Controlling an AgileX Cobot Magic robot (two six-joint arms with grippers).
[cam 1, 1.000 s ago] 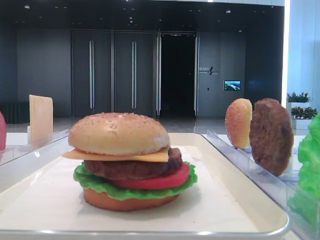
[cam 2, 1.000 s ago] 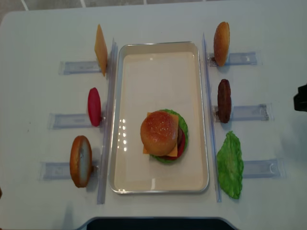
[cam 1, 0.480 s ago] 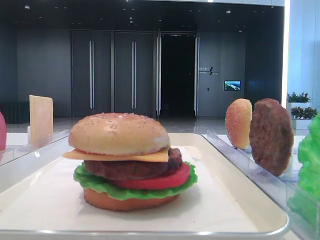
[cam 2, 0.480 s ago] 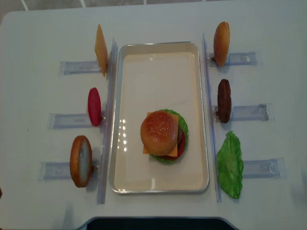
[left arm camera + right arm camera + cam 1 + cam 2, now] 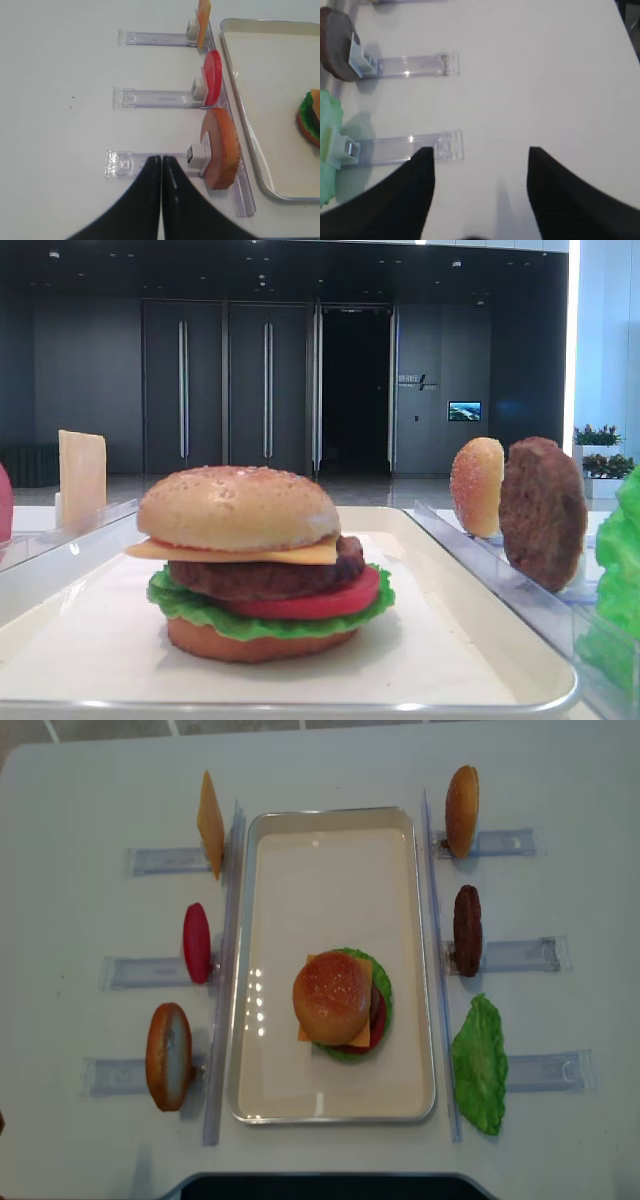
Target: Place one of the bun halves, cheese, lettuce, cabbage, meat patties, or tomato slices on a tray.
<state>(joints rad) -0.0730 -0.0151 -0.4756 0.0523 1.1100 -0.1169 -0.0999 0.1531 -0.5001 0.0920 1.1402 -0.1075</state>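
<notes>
An assembled burger stands on the white tray (image 5: 335,1112): seeded bun half (image 5: 332,992) over cheese (image 5: 300,553), meat patty (image 5: 265,577), tomato slice (image 5: 325,602) and lettuce (image 5: 200,612). On the racks at the right stand another bun half (image 5: 461,810), a patty (image 5: 467,930) and a lettuce leaf (image 5: 480,1063). The left racks hold cheese (image 5: 210,823), tomato (image 5: 196,942) and an orange-brown bun piece (image 5: 168,1056). My left gripper (image 5: 161,158) is shut and empty over that piece's rack. My right gripper (image 5: 481,150) is open and empty over bare table, right of the lettuce (image 5: 327,145).
Clear plastic racks (image 5: 150,972) run out from both long sides of the tray, with long clear rails (image 5: 228,970) beside it. A dark edge (image 5: 330,1186) borders the table's near side. Neither arm shows in the overhead view.
The dark piece of the right arm at the overhead view's right edge has left the view. The food and tray have not moved.
</notes>
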